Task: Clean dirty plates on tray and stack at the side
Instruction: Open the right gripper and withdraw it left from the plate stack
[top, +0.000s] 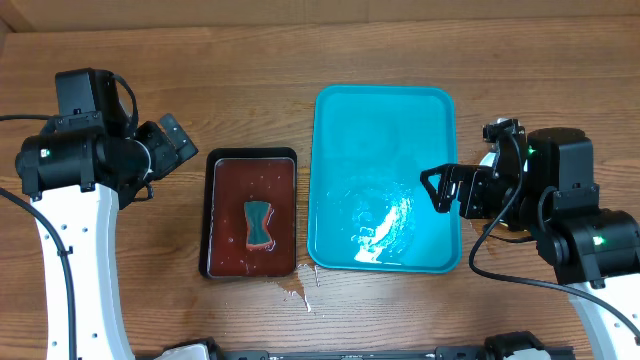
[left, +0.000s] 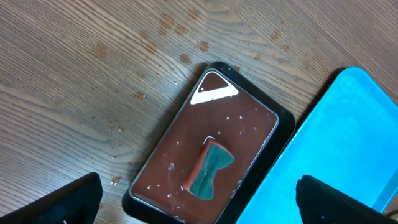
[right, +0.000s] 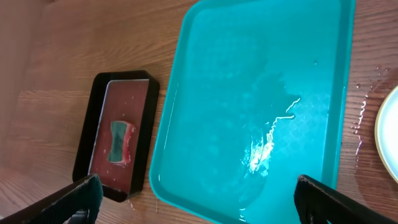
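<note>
The turquoise tray (top: 385, 120) lies mid-table, wet and bare of plates; it also fills the right wrist view (right: 261, 81). A sliver of a pale plate (right: 388, 134) shows on the wood to the tray's right. In the overhead view a pale plate edge (top: 487, 160) peeks from under the right arm, and the rest is hidden. My right gripper (top: 432, 190) (right: 199, 205) hangs open over the tray's right side, holding nothing. My left gripper (top: 180, 140) (left: 202, 208) is open and empty, just left of the black tray.
A black tray (top: 212, 215) of red-brown liquid sits left of the turquoise tray, with a teal and red sponge (top: 259, 222) (left: 209, 168) lying in it. Water drops (top: 300, 290) spot the wood in front of both trays.
</note>
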